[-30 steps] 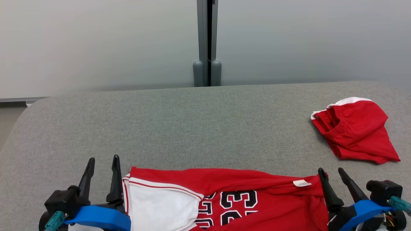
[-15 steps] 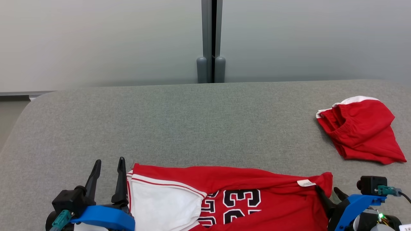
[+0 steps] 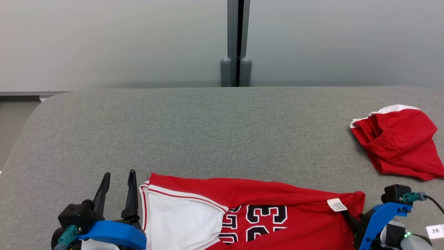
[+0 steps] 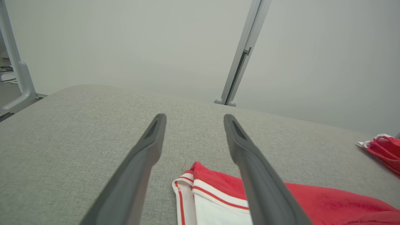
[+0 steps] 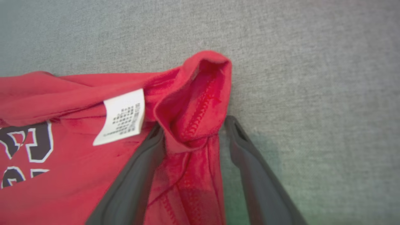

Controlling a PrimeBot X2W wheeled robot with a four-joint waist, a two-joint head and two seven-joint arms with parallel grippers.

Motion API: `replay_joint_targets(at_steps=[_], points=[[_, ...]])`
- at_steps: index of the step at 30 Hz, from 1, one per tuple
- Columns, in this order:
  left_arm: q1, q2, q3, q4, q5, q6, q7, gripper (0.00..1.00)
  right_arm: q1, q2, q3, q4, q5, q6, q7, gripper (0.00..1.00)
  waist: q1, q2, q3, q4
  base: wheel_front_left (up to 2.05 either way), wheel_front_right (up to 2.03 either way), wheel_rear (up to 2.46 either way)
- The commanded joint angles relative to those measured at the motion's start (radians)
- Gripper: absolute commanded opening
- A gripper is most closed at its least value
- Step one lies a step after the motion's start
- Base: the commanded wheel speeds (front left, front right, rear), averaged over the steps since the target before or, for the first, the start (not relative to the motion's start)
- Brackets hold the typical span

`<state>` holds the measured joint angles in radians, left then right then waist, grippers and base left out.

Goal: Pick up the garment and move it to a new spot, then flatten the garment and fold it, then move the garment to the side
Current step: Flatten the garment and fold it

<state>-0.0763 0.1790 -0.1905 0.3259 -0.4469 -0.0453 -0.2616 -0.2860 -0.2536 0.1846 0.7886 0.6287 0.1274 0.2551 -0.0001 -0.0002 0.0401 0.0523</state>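
The garment is a red jersey with black numerals and a white panel, lying along the near edge of the grey padded table. My left gripper stands open just left of the garment's striped corner, touching nothing; in the left wrist view its fingers are wide apart above the cloth. My right gripper points down at the garment's right corner, near the white label. Its jaws are apart, with a fold of red cloth between them. The head view shows its blue mount.
A second red garment with a white edge lies crumpled at the table's right side, also in the left wrist view. Behind the table stands a pale wall with a grey post. A small white tag lies at the lower right.
The head camera has shifted, sliding the scene rightwards. My right gripper has tipped down and lowered its fingers around the garment's right corner. The left gripper has stayed put.
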Motion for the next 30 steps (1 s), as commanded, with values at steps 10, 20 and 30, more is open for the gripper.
replay_joint_targets(at_steps=[10,20,30], points=[[-0.004,-0.016,0.029,0.014,0.025,-0.015,-0.004,1.0,0.017,-0.017,0.021,-0.081,0.048,0.004,-0.085,0.0,0.0001,0.0002,-0.012,-0.013,0.0,0.0,0.0],[0.008,-0.03,0.041,0.028,0.039,-0.027,-0.004,1.0,0.028,-0.114,-0.085,-0.111,0.018,0.003,-0.106,0.0,0.0001,0.0002,-0.023,-0.021,0.0,0.0,0.0],[0.008,-0.033,0.045,0.047,0.047,-0.037,-0.004,1.0,0.06,-0.046,-0.079,-0.323,0.105,0.003,-0.056,0.0,0.0001,0.0002,-0.033,-0.027,0.0,0.0,0.0]])
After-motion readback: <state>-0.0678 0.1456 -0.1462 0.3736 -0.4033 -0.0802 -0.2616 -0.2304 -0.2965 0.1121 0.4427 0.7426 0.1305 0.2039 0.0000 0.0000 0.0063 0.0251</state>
